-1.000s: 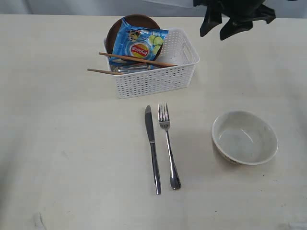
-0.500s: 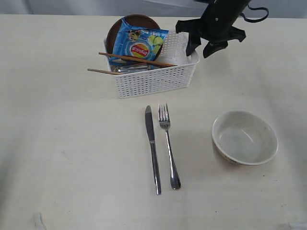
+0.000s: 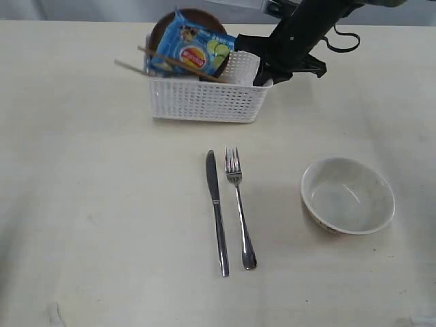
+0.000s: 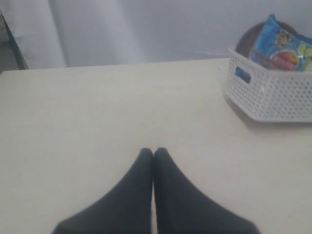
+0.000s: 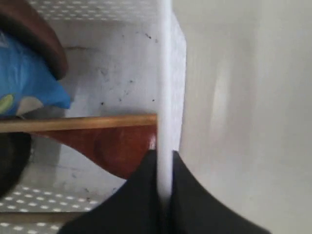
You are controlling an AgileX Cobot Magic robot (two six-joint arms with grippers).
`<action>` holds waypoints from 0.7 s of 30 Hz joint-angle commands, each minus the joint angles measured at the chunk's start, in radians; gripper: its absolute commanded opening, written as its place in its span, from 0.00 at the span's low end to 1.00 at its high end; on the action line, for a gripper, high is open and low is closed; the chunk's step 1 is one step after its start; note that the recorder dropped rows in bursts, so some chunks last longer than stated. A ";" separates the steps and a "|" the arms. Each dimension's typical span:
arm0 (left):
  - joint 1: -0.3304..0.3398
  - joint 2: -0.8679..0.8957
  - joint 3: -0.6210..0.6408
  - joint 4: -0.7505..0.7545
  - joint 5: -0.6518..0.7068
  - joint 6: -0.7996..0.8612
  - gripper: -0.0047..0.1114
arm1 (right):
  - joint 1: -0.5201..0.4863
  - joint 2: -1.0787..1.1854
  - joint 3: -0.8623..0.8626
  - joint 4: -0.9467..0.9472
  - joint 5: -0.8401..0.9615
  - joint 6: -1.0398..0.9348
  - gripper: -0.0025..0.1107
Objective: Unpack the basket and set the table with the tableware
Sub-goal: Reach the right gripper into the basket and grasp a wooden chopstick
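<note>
Ext. view, near to far. Lower centre: steel knife (image 3: 216,212) and steel fork (image 3: 240,204), parallel, just apart, handles toward lower edge, on pale beige wood-grain table (image 3: 102,204). Lower right: round cream bowl (image 3: 347,195), upright, empty, well apart from cutlery. Upper centre: white rectangular perforated plastic basket (image 3: 204,102), long axis left-right across frame. Inside: pr. wooden chopsticks (image 3: 178,63) slanting out past the left end, and blue chip bag (image 3: 192,49) leaning on round brown wooden plate (image 3: 162,30) stood on edge. Bag shows round red/yellow logo and cucumber slices; lettering too small to read. Right gripper (image 5: 165,158) is at basket's right short end, upper right of centre, jaws pinched on that end wall, one finger inside, one outside. Left gripper (image 4: 153,152) has fingers together, holds nothing, hangs over bare table, basket well off. Key relation: remaining tableware lies left of right gripper, inside basket, chopsticks' axis roughly along basket's; right arm far nearer. Judged: repositioning basket by its end; unpacking part done.
</note>
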 commanded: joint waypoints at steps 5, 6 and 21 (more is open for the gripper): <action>-0.007 -0.003 0.002 -0.002 -0.010 0.001 0.04 | 0.133 -0.003 -0.009 0.054 -0.007 0.037 0.02; -0.007 -0.003 0.002 -0.002 -0.010 0.001 0.04 | 0.146 -0.003 -0.009 0.050 -0.007 0.051 0.02; -0.007 -0.003 0.002 -0.002 -0.010 0.001 0.04 | 0.249 -0.057 -0.009 -0.146 -0.027 0.194 0.45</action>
